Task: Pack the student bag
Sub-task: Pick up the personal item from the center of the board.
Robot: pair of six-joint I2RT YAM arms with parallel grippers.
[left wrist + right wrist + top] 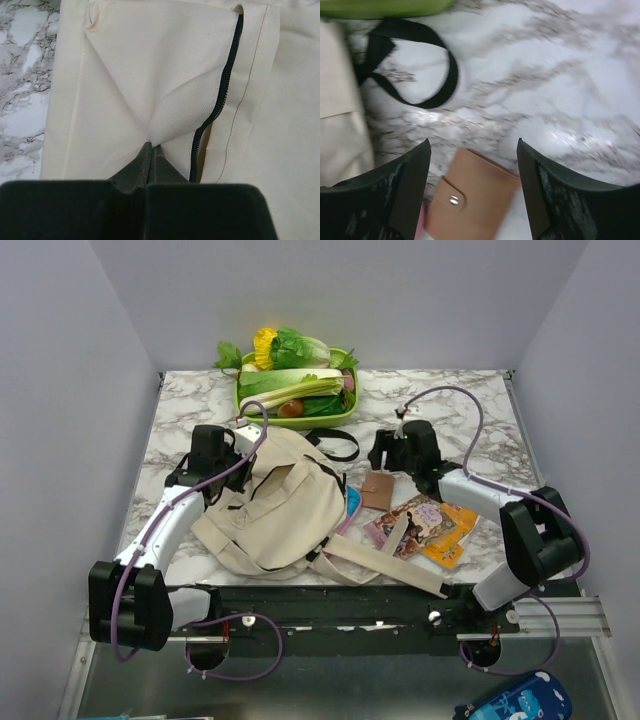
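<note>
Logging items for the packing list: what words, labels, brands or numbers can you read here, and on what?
No text is readable in any view.
On the colourful booklets: cover print too small and blurred to read.
On the blue pouch at the bottom right: white markings, unreadable.
On the brown wallet and the student bag: no print visible.

We see a white marble-look worktop (pixel 470 410). At its far edge sits a green tray (pixel 241 400) w/ vegetables (pixel 295 350) piled in it. The beige bag (pixel 275 510) lies slumped left of centre. A black strap (pixel 340 445) loops on the bare surface by the bag's far-right corner. Just right of the bag is a small brown wallet (pixel 378 490), lying flat. Near-right are colourful booklets (pixel 440 530), overlapping, w/ a wide beige strap (pixel 385 565) across them. A blue thing (pixel 352 502) peeks out at the bag's right edge.
</note>
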